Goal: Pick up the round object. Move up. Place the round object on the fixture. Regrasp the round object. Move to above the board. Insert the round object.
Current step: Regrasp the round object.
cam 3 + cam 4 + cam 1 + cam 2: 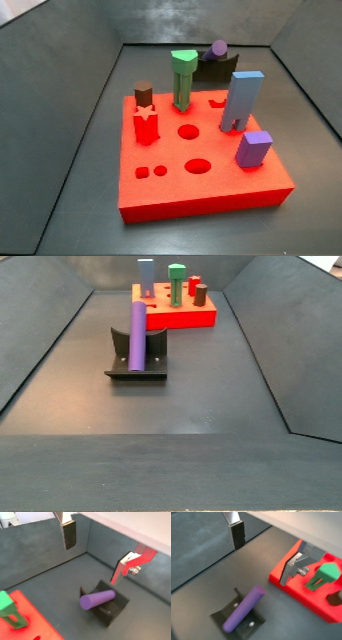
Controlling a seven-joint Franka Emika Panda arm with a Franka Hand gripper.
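The round object, a long purple peg (pixel 98 598) (pixel 244 607), lies in the notch of the dark fixture (pixel 112 611) (pixel 219 618), one end sticking out past it. Both side views show the peg (pixel 136 334) (pixel 218 47) resting on the fixture (pixel 138 364) (pixel 205 62). My gripper (pixel 93 564) (pixel 262 564) hangs above the peg, open wide and apart from it, with nothing between its fingers (pixel 69 534) (pixel 236 534). The red board (pixel 201 175) (pixel 187 318) (pixel 33 624) (pixel 308 597) sits beside the fixture. The gripper does not show in either side view.
On the board stand a green peg (pixel 183 78) (pixel 326 574) (pixel 8 607), a pale-blue arch block (pixel 242 100), a short purple block (pixel 254 148) and dark red pieces (pixel 144 115). Grey bin walls (pixel 40 346) slope up around the floor.
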